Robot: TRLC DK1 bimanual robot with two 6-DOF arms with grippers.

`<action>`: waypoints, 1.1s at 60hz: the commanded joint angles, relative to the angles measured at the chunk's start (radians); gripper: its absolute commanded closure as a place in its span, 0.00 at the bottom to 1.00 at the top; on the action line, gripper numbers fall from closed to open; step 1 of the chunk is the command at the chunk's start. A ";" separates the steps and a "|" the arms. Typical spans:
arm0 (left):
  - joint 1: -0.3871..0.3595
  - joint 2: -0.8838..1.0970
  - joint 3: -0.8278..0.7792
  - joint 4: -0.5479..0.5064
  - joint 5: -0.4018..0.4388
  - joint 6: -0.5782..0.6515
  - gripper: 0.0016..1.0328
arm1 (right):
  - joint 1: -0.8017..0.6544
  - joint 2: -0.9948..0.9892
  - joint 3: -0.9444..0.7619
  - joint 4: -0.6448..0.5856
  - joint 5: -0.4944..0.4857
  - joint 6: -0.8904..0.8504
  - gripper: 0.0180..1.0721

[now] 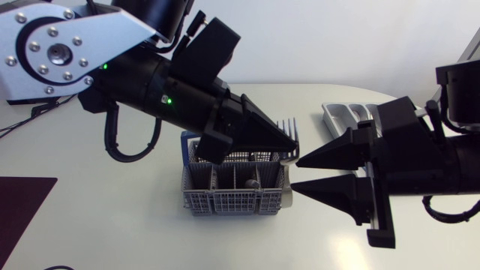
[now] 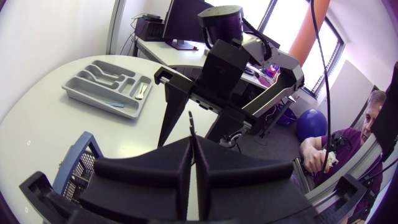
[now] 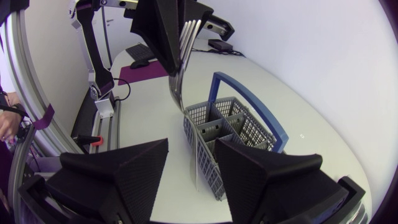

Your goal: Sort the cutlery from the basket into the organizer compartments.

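A grey mesh cutlery basket with a blue handle stands mid-table, with a dark cutlery end in one cell. My left gripper hangs over its right end, shut on a metal fork whose tines stick out beside the fingertips. In the right wrist view the fork hangs handle-down from the left gripper, above the basket. My right gripper stands open just right of the basket, nothing between its fingers. The left gripper shows shut in its own view.
The grey organizer lies at the back right, partly hidden by my right arm. In the left wrist view the organizer holds a few pieces in its compartments. A dark mat lies at the table's front left.
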 commanded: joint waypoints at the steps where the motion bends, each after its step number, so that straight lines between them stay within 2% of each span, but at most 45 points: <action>1: -0.011 0.017 0.042 -0.008 0.022 -0.014 0.97 | 0.021 0.022 0.023 -0.001 -0.010 0.025 0.58; 13: -0.011 0.019 0.045 -0.022 0.040 -0.014 0.97 | 0.044 0.042 0.028 0.012 -0.018 0.039 0.66; 28: -0.011 0.019 0.042 -0.025 0.048 -0.014 0.97 | 0.056 0.048 0.035 0.015 -0.021 0.051 0.91; 51: -0.003 0.020 0.056 -0.030 0.051 -0.020 0.96 | 0.062 0.048 0.031 0.005 -0.021 0.062 0.94; 54: 0.008 0.020 0.059 -0.028 0.051 -0.026 0.84 | 0.061 0.048 0.031 0.000 -0.019 0.065 0.95; 60: 0.038 0.019 0.073 -0.008 0.049 -0.050 0.42 | 0.055 0.048 0.023 -0.014 -0.007 0.063 0.95; 63: 0.057 0.016 0.079 -0.004 0.048 -0.054 0.28 | 0.049 0.048 0.018 -0.021 -0.001 0.060 0.95; 66: 0.070 0.010 0.082 0.004 0.043 -0.064 0.19 | 0.032 0.048 0.015 -0.028 0.004 0.056 0.95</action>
